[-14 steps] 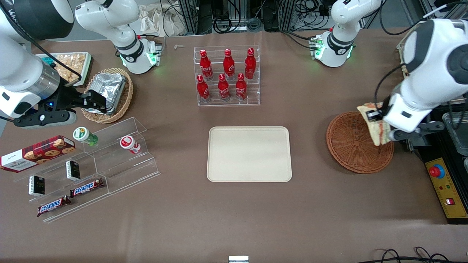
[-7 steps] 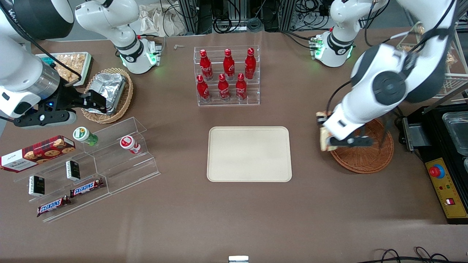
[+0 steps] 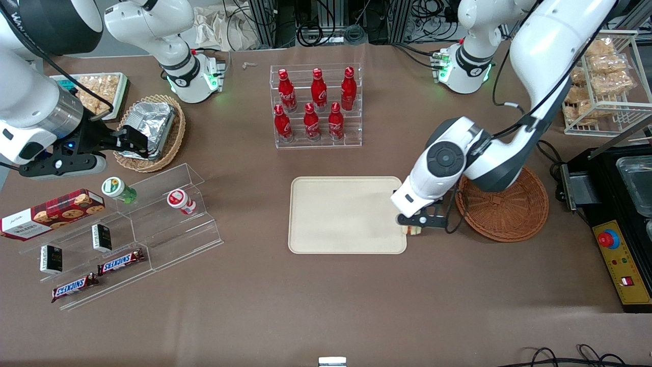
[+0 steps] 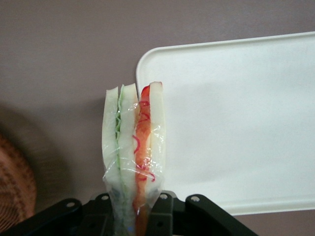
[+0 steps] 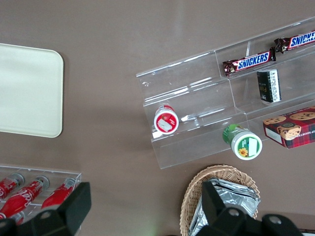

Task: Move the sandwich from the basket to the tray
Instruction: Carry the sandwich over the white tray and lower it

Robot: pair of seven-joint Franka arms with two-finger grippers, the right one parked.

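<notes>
My left gripper (image 3: 416, 223) is shut on the sandwich (image 4: 134, 147), a wedge wrapped in clear film with pale bread and red and green filling. It hangs by its upper end between the fingers (image 4: 165, 211). In the front view only a pale bit of the sandwich (image 3: 412, 231) shows under the gripper. It hovers over the edge of the cream tray (image 3: 336, 214) that is nearest the reddish-brown basket (image 3: 509, 224). In the wrist view it hangs over that tray's (image 4: 236, 123) side edge. The basket holds nothing, and its rim (image 4: 15, 182) shows beside the gripper.
An acrylic rack of red cola bottles (image 3: 317, 106) stands farther from the front camera than the tray. Toward the parked arm's end are acrylic shelves with snacks (image 3: 127, 224) and a tan basket of foil packets (image 3: 153, 130). A wire rack (image 3: 601, 81) and a control box (image 3: 619, 260) sit toward the working arm's end.
The gripper has carried the sandwich from above the basket across to the tray's near edge, and it is lower now. The basket is left with nothing in it.
</notes>
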